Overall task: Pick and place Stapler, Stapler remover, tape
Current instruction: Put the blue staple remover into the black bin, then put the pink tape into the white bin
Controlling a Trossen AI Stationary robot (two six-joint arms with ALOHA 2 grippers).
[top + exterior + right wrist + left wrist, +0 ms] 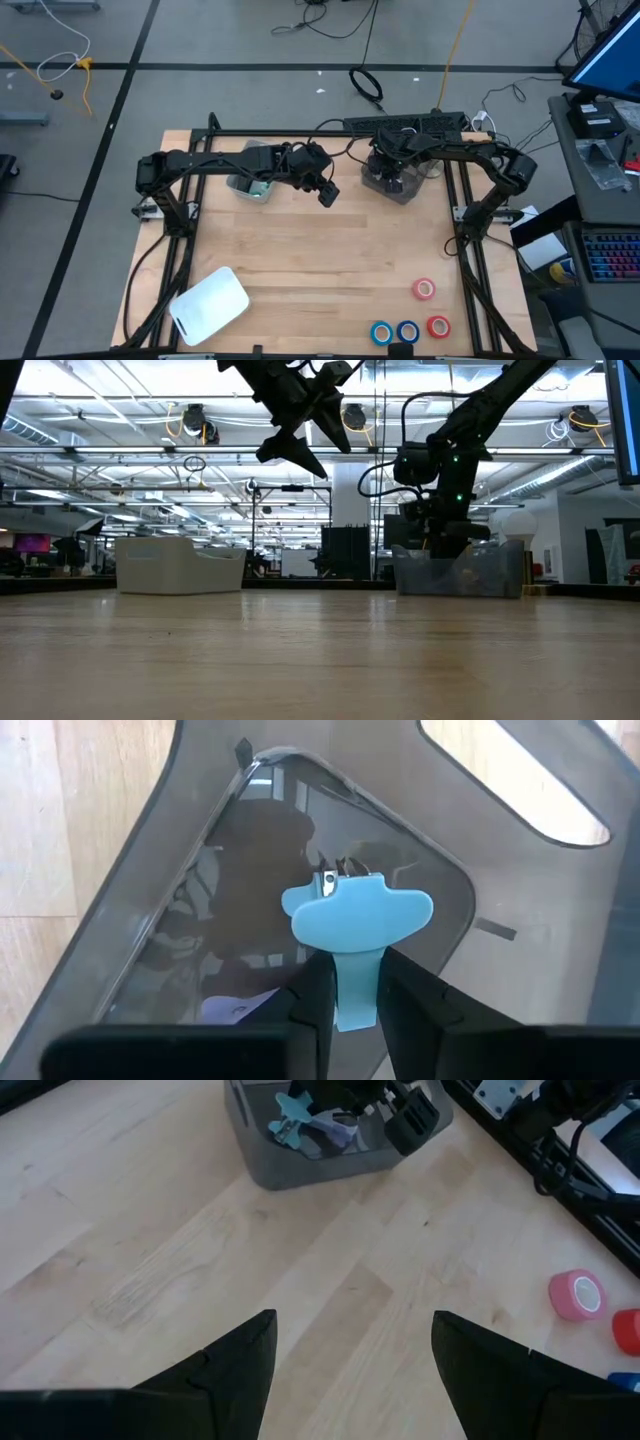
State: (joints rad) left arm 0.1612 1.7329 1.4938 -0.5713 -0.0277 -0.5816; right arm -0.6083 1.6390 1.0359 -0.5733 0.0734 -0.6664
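1. The left bin (252,183) stands at the table's far left, with something teal in it; the left gripper (327,192) hangs in the air just right of that bin, over bare table (300,260), its fingers spread wide and holding nothing
2. In the left wrist view the left gripper looks across the wood toward the right bin (330,1135) and, farther off, a pink roll (577,1295) and a red one (628,1330)
3. The right bin (392,178) stands at the far right of centre; the right gripper (355,985) is down over it, fingers pinched on the stem of a light blue staple remover (356,925), whose winged head points away from the wrist, above the bin's clear floor
4. The remover's long axis runs in line with the fingers, so the grip is square and the thing lies straight ahead of the right gripper, inside the bin's walls
5. The tape lies near the front right corner, well apart from both grippers: a red roll (424,289), then two blue rolls (381,333) (407,331) and another red one (438,326) in a row
6. My judgement: the right arm is the nearer to the tape, yet its hand is full; the left is free
7. A white lid (208,303) lies at front left
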